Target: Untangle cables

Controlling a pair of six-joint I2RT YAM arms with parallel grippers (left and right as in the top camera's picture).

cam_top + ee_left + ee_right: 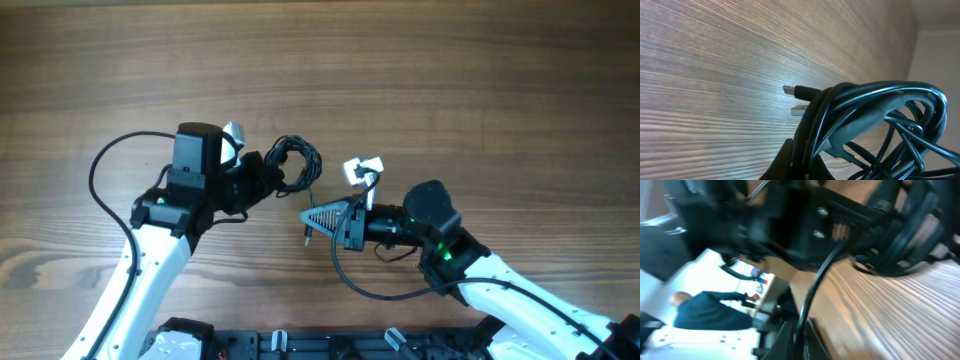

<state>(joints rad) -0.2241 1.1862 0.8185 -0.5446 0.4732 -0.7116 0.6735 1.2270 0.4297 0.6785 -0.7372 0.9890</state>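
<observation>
Left hand point(270, 181) clamps the cables point(865, 102) above the counter point(420, 70), my right hand point(306, 215) pinches one trailing strand, though its wrist view blurs the contact; open wood lies all around.

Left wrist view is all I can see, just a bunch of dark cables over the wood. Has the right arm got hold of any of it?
Observer: Yes. The right gripper is shut on one thin strand that leads off the cables.
Operator: Where does that gripper sit relative to the bundle?
Observer: Just to the bundle's right and nearer the robot's base, with its fingertips apart from the bundle itself.
</observation>
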